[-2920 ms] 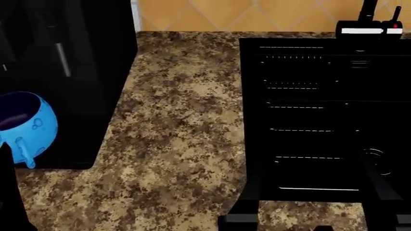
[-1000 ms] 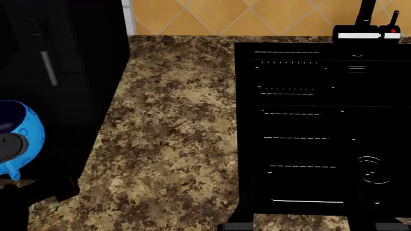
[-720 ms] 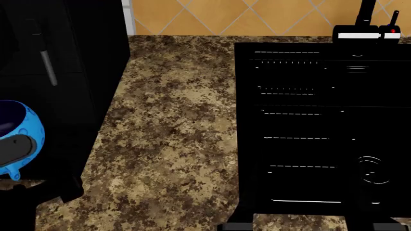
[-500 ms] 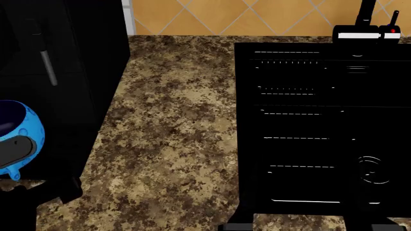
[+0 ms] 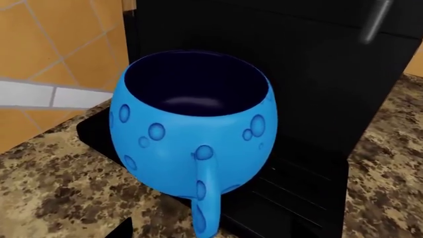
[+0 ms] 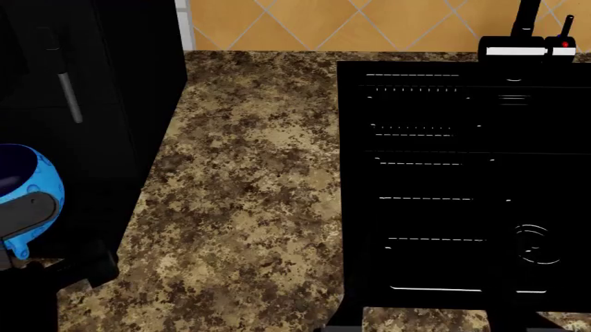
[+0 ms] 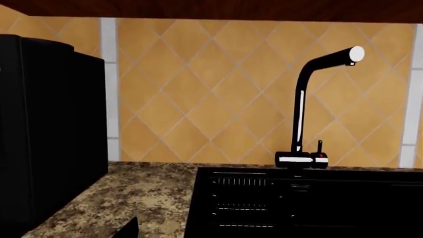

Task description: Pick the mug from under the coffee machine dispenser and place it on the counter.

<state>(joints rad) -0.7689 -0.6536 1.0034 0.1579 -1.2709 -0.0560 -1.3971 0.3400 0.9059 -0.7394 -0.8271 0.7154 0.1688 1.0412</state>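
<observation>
Mug (image 5: 191, 124) sits upright on coffee machine dispenser (image 5: 310, 64) base tray, out in front of machine body, grey spout up and off to one side of it. Handle points straight back at L wrist cam, so handle-to-bowl axis runs along L arm's approach line.

L gripper (image 6: 21, 216) is the near one: in head view a grey finger lies across mug's front face (touching or just shy, can't tell). The other finger shows to its right, with a gap between; exact jaw width and any grip can't be read. L wrist cam shows dark fingertips at bottom edge, either side of handle.

R gripper only partly visible; its cam looks past machine at cooktop, faucet (image 7: 310, 99) and tiled wall, well away from mug.

Bare counter (image 6: 249, 194) lies between machine and cooktop (image 6: 461, 187), the likely set-down spot
</observation>
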